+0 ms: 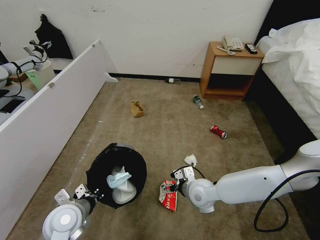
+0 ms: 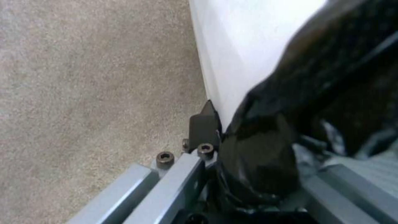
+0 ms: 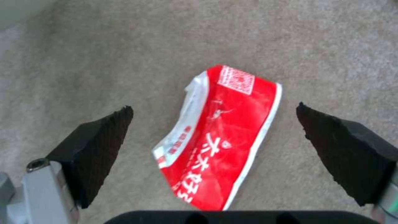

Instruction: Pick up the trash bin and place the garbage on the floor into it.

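- Holding the trash bin [image 1: 116, 173] by its near rim, the left claw [image 1: 89, 194] is clenched on the black bag and plastic edge; this keeps the mouth open and tipped toward the right arm, so litter can be dropped straight in.
- The left wrist view shows a dark pad pressed against the smooth white wall of the bin [image 2: 240, 56], with glossy, wrinkled black liner [image 2: 327, 93] bunched over the other side.
- Inside the bin lie white slippers [image 1: 124, 191] and a crumpled blue face mask [image 1: 117, 180], soft things that sit loosely on one another.
- The right claw [image 1: 172, 186] hovers over the red packet [image 1: 168, 199] with its jaws spread wide and nothing between them; in the right wrist view the two ribbed black pads [image 3: 99, 146] straddle the packet [image 3: 219, 137], likely lined up to pinch it across its width.
- The packet is thin, shiny foil, flat and slightly buckled on the short-pile beige floor [image 1: 186, 133], so it should crease easily under a grip.
- Left on the carpet: a white tissue [image 1: 191, 160] just beyond the packet, a dented red can [image 1: 218, 131], a green-labelled bottle [image 1: 198, 101] near the wooden nightstand [image 1: 230, 70], and a crumpled brown paper bag [image 1: 137, 108].
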